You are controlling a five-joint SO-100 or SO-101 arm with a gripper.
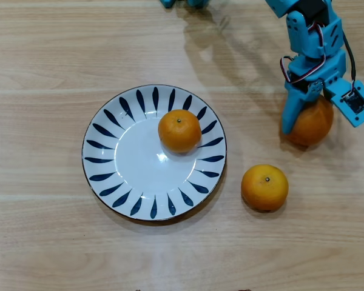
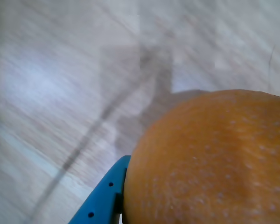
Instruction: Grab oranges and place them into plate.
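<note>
Spreading under everything is a pale wooden table point(image 1: 42, 242). On it lies the plate point(image 1: 109, 151), white with dark blue strokes round its rim. The blue arm point(image 1: 315, 42) stands well to the right of the plate in the overhead view, its jaws closed around the largest orange point(image 1: 312, 124), one blue finger point(image 2: 102, 196) pressed to the peel in the wrist view. A second orange point(image 1: 264, 187) rests just beside the plate's lower right rim. A third orange point(image 1: 179, 130) sits inside the plate.
</note>
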